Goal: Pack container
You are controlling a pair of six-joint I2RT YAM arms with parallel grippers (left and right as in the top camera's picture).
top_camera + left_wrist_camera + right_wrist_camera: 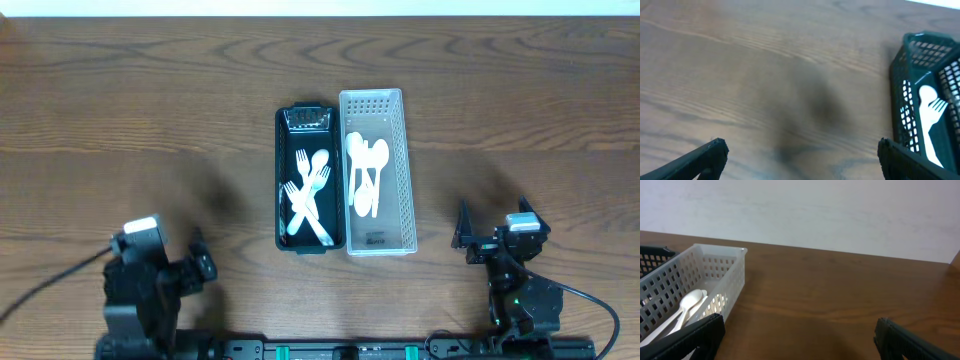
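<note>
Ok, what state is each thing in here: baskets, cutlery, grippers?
black basket: upright, holds the forks
white basket: upright, holds the spoons
forks: lying crossed over one another
spoons: lying lengthwise together
left gripper: open, empty
right gripper: open, empty

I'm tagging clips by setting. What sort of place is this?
Likely a robot test bench, not a kitchen: bare wooden table, plain white wall, and a black basket and white basket of plastic cutlery.

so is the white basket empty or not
Not empty: spoons lie inside the white basket, seen overhead and from the right wrist.
</note>
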